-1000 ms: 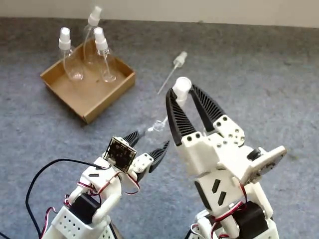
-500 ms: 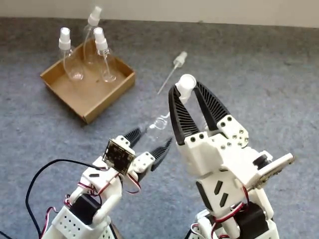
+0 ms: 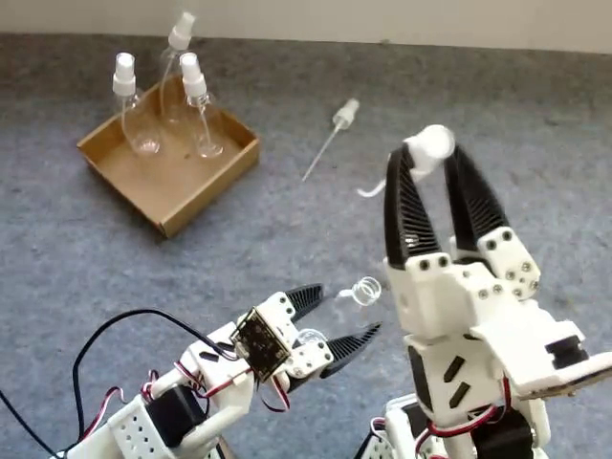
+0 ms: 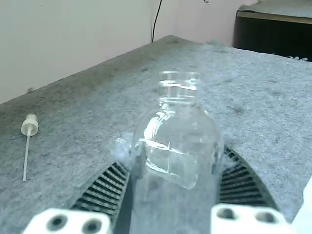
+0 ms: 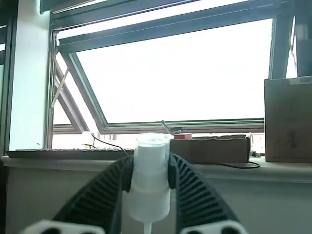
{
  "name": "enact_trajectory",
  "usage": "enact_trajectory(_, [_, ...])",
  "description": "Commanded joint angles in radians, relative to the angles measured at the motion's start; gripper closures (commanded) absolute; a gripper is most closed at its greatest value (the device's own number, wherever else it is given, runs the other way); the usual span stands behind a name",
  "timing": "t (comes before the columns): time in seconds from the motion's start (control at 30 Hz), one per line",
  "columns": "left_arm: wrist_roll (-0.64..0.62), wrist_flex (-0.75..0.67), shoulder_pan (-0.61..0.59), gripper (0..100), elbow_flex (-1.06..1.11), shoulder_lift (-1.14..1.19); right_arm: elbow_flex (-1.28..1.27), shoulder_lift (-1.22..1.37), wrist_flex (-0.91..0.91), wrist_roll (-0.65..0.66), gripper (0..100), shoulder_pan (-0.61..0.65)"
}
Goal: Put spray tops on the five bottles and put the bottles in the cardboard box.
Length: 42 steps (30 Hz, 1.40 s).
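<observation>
Across the whole scene runs the grey, felt-like surface [image 3: 115, 277], which carries everything else. At its near edge the right arm [image 3: 469, 316] is raised well above the surface, and the right jaws point up and away. They are clenched on a white spray top [image 3: 428, 145], gripped by its head between the two black ribbed fingers. In the right wrist view the same spray top [image 5: 148, 175] sits squarely between the fingers, with its thin tube running down from it.

Beside it the smaller left arm [image 3: 191, 406] lies low. The left jaws are grasping an uncapped bottle [image 3: 359, 290] round its clear body. Its bare, open neck points away from the arm, out between the fingertips. The left wrist view shows the uncapped bottle [image 4: 178, 141] wedged between both fingers.

Well apart from both arms, at the far left, sits the shallow cardboard box [image 3: 212, 191]. Three capped bottles [image 3: 139, 124] stand upright inside it, clustered in its far part, each with a white spray head on top.

Between the box and the right jaws a loose spray top [image 3: 342, 115] lies flat on the surface, its long thin tube slanting back towards the arms.
</observation>
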<state>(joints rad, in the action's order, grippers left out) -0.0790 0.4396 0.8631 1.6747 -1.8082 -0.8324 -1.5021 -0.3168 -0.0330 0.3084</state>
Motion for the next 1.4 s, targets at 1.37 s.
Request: enact_trajectory(1.37, [0.0, -0.028, -0.206, 97, 0.019, -0.019, 0.14, 0.001, -0.193, 0.012, 99.1, 0.143])
